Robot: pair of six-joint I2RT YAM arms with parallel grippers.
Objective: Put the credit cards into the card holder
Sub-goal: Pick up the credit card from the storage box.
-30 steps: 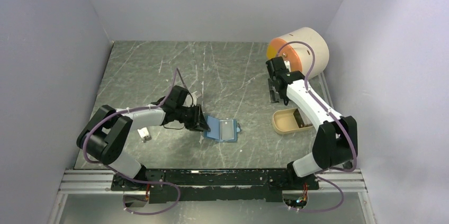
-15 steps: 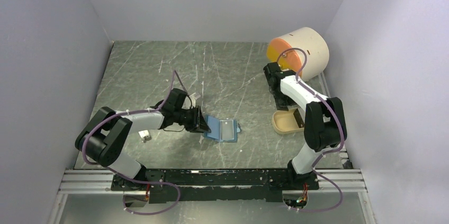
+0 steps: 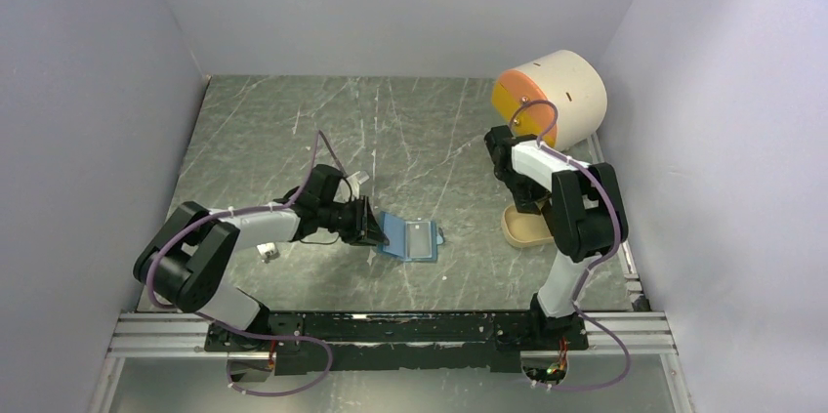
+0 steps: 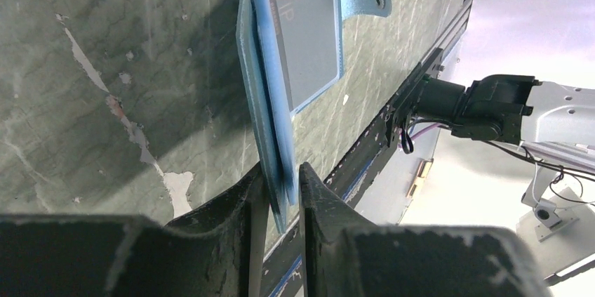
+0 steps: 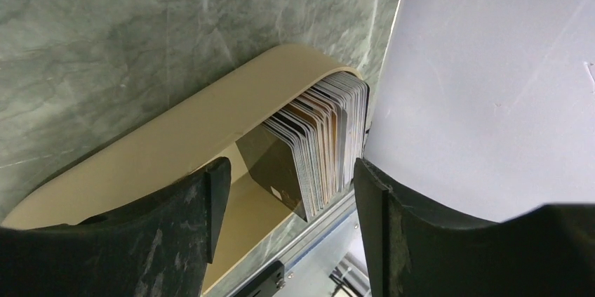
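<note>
The blue card holder (image 3: pixel 410 238) lies open on the grey table, a little left of centre. My left gripper (image 3: pixel 369 223) is shut on its left edge. In the left wrist view the holder (image 4: pixel 265 111) runs up from between my fingertips, with a grey card (image 4: pixel 309 37) marked VIP in its pocket. My left gripper (image 4: pixel 282 185) pinches the holder's near edge. Several credit cards (image 5: pixel 330 139) stand on edge in the tan tray (image 5: pixel 189 135). My right gripper (image 5: pixel 288 192) is open just above them, with the stack between its jaws. The arm hides most of the tray (image 3: pixel 514 229) from above.
A big cream drum with an orange face (image 3: pixel 552 91) stands at the back right, near the right wall. A small white clip-like piece (image 3: pixel 266 250) lies by the left arm. The tray sits close to the table's right edge and the metal rail.
The right arm has folded back, and its gripper has moved from near the drum to over the tan tray. The left gripper and the holder have stayed put.
</note>
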